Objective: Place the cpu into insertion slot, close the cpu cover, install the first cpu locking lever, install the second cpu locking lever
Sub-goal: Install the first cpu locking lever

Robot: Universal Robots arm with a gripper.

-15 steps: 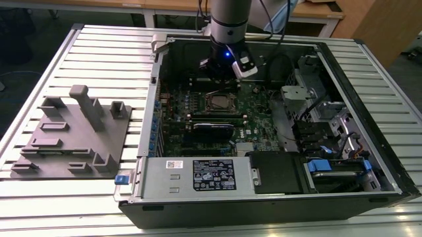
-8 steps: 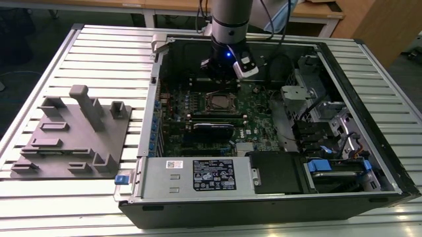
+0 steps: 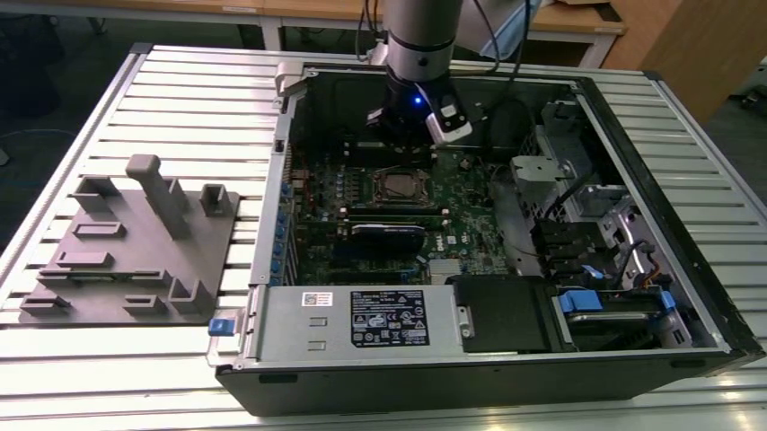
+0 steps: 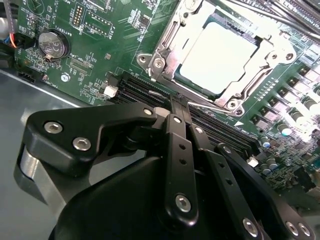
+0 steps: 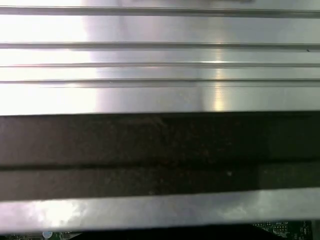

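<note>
The cpu point(image 4: 217, 52) lies flat in the insertion slot point(image 3: 401, 185) on the green motherboard, its dull silver top facing up. The cpu cover point(image 4: 167, 55), a silvery frame, lies down around the chip. A thin metal lever point(image 4: 215, 106) runs along the socket's side nearest the fingers. My gripper point(image 4: 179, 102) hovers beside the socket, over the black memory slots, its black fingers point(image 4: 176, 145) pressed together with nothing between them. In the exterior view the gripper point(image 3: 401, 135) hangs inside the open computer case, just behind the socket.
The open computer case point(image 3: 671, 135) lies on a slatted metal table point(image 3: 180, 90), with drive cages on the exterior view's right and a power supply point(image 3: 359, 319) in front. A grey fixture plate point(image 3: 132, 242) stands on the left. A coin battery point(image 4: 52, 44) sits on the board.
</note>
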